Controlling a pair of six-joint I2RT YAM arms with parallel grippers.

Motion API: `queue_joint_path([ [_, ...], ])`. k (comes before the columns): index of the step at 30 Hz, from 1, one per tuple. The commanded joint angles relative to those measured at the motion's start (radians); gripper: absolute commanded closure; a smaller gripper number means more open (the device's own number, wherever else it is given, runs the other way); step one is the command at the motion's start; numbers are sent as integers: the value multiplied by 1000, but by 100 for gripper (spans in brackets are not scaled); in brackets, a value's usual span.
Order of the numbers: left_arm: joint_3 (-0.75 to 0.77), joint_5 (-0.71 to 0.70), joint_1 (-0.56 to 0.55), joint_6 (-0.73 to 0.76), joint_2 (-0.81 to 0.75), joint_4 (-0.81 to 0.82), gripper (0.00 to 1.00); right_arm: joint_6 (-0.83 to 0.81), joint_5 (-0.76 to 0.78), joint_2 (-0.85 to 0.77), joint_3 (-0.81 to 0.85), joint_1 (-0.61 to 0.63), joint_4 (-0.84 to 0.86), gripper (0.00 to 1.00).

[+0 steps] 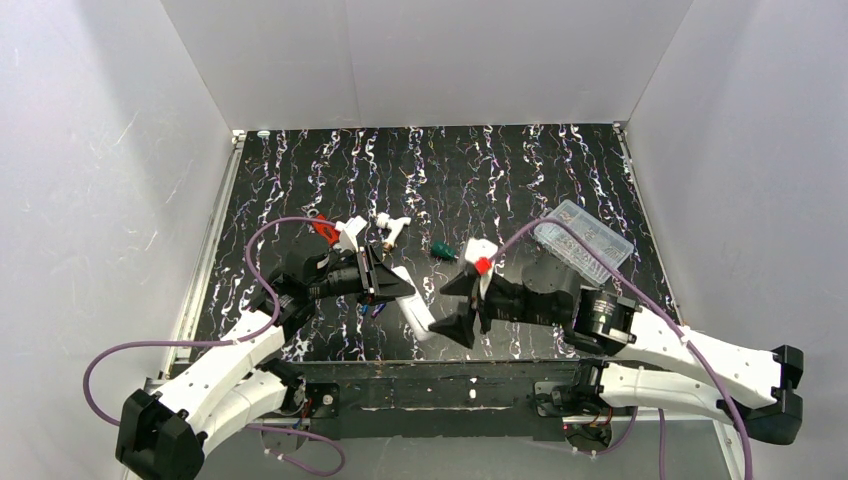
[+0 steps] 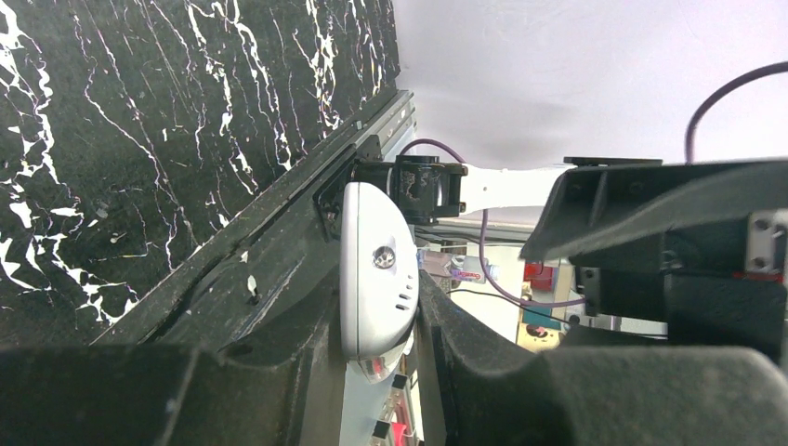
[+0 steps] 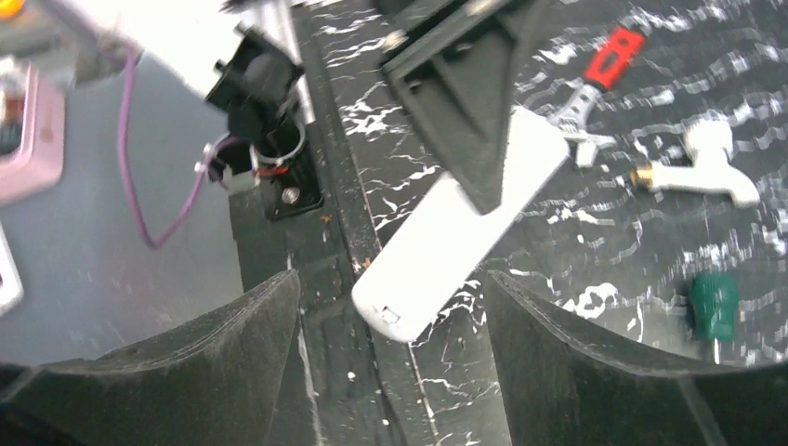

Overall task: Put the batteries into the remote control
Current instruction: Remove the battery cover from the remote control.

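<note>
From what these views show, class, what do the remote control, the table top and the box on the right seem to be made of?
Remote control: probably white plastic, smooth and slightly glossy; soft highlights, moulded rounded end.
Table top: black with white veins, a marble look; whether it is stone or a printed laminate cannot be told.
Box: likely clear plastic; see-through, with glints.

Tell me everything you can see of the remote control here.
The remote control is a slim, glossy white plastic bar with rounded ends; one face shows small grey marks and a round dot. The left pincer clamps one end, and the free end slants toward the open right pincer, which is not touching it.
</note>
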Motion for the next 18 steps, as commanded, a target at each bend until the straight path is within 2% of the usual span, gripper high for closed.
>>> queue_joint_path([
  [1,0,27,-1,12,-12,39,100,336,298,90,212,5,-208,20],
  [5,2,30,-1,15,-13,33,100,435,360,255,386,8,-449,18],
  [12,11,35,-1,26,-21,8,100,568,380,303,404,22,-481,19],
  [18,14,36,0,27,-16,9,100,604,358,318,396,45,-500,19],
])
